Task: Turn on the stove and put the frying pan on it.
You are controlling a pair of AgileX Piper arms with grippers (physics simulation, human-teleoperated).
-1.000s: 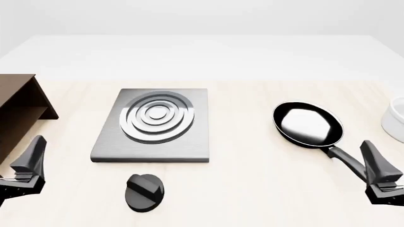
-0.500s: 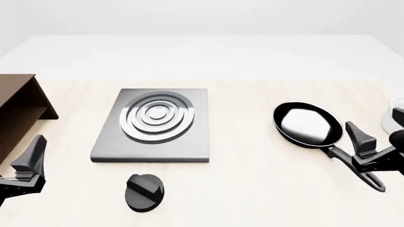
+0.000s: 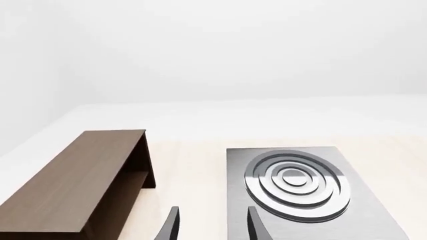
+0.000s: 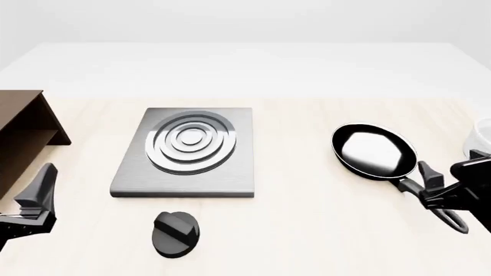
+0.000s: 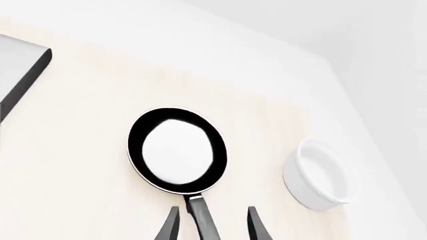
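Your left end effector (image 4: 34, 192) hangs open and empty, the knob (image 4: 176, 232) off to its right, the stove (image 4: 188, 150) ahead. Your right end effector (image 5: 210, 225) straddles the frying pan (image 4: 373, 151) handle, fingers apart — close off-centre and the long handle may twist, swinging the pan toward the white bowl (image 5: 315, 174) beside it.
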